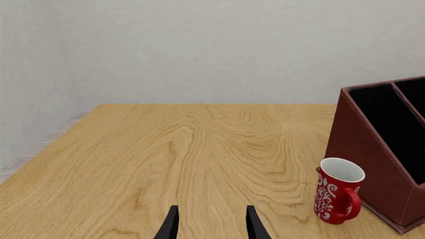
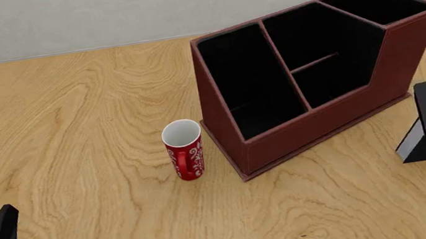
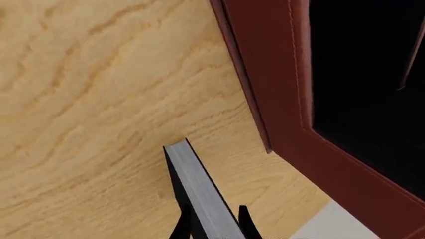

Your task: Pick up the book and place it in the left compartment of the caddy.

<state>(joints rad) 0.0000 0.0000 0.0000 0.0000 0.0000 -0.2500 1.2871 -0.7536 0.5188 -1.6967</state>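
Book (image 3: 199, 199): clamped in right gripper (image 3: 211, 226), right of caddy (image 2: 315, 73). Left gripper (image 1: 211, 224): parted, empty. Step: carry. Next: lift, cross to left compartment (image 2: 249, 80).

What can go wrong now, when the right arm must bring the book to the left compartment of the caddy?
1. The right claw grips the book only near one end; it could tilt or slip on the way.
2. The left compartment is on the caddy's far side from this arm, so the book may hit the taller walls or dividers while crossing.
3. The red mug stands close to that compartment's front; a low approach could knock it over.
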